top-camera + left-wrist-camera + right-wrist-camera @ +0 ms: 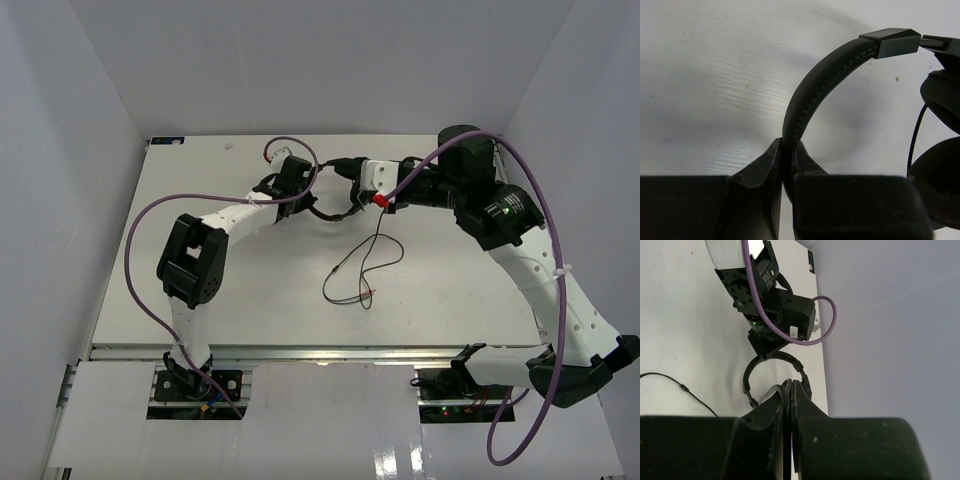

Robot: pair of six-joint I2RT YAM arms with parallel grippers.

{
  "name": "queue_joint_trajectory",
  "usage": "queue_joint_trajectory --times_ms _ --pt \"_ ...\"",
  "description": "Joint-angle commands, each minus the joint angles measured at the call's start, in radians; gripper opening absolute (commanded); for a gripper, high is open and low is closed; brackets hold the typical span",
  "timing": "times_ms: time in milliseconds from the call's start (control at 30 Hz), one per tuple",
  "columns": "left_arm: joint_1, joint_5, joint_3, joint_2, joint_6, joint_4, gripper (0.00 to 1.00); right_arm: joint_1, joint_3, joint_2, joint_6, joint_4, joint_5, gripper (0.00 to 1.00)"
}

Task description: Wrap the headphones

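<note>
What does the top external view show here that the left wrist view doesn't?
Only top external: the right arm and right gripper high above the headphones, and the loose cable looped on the table. Only left wrist: the headband stitching close up, with the left gripper shut on it. Both: the headband and the white table.

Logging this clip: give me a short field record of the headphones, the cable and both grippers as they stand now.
Headphones: between the two grippers, far middle of the table
Left gripper: shut on the headband
Right gripper: jaws closed high above the headphones; what they pinch is unclear
Cable: unwrapped, trailing in loose loops on the table
Plugs: on the table at the cable's end
Wrapping: not yet done
</note>
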Motion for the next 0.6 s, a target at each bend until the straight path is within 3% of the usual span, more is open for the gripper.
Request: queue_joint_trajectory --times_ms 0,367,567 --pt "0.003 0.005 0.050 -0.018 -0.058 0.056 0.00 -0.006 0.010 -0.010 0.012 0.003 -0.069 0.08" --pt "0.009 0.081 0.204 0.031 -0.181 0.006 0.00 0.000 -0.076 -0.019 0.029 -0.001 -0.168 0.08" --pt "0.009 0.087 0.208 0.064 -0.190 -0.008 0.00 0.004 -0.072 -0.023 0.031 -0.002 -0.168 0.08"
